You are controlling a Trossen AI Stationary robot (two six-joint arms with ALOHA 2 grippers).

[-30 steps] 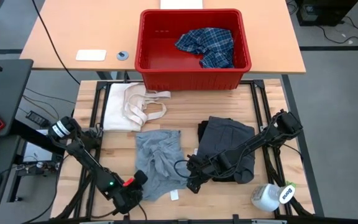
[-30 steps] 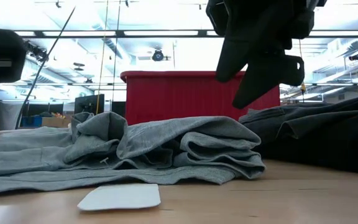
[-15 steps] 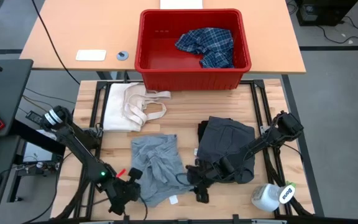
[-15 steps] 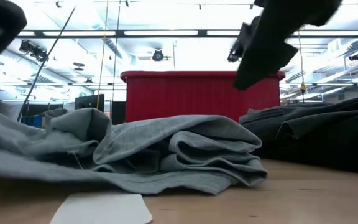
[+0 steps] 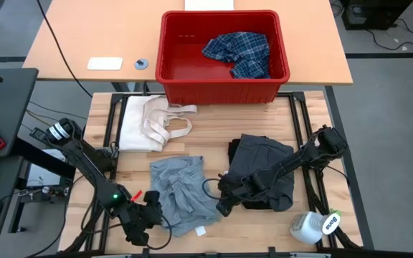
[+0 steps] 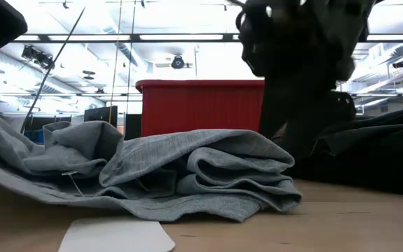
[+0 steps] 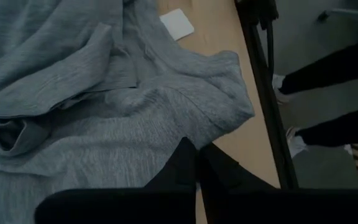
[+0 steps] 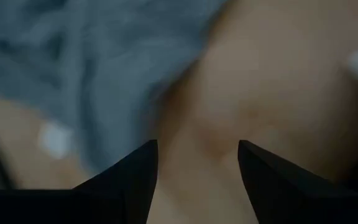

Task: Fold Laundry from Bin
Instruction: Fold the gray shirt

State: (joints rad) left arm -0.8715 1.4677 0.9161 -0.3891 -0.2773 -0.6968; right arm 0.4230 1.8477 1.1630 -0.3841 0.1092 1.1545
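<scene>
Folding is well along, as I read it from the high view: the light grey garment (image 5: 180, 193) lies rumpled on the wooden surface (image 5: 214, 150), the dark grey garment (image 5: 265, 170) lies folded beside it on top of a black one, and the plaid shirt (image 5: 239, 53) is the only thing I see in the red bin (image 5: 224, 89), over to one side, the rest of its floor bare. So one piece waits to be pulled out and at least the light grey one needs folding. My left tool (image 5: 151, 212) sits at that garment's near left edge; my right tool (image 5: 223, 203) hovers just beside its right edge. A cream cloth with strap loops (image 5: 153, 122) lies apart, nearer the bin.

From the low view, the light grey garment (image 6: 159, 171) is bunched in thick folds with the bin (image 6: 201, 105) behind it.

Through the left wrist view, my tool (image 7: 197, 163) is pinched shut on a fold of the grey fabric (image 7: 104, 112).

Through the right wrist view, my tool (image 8: 197, 162) stands open over bare wood, gripping nothing.
</scene>
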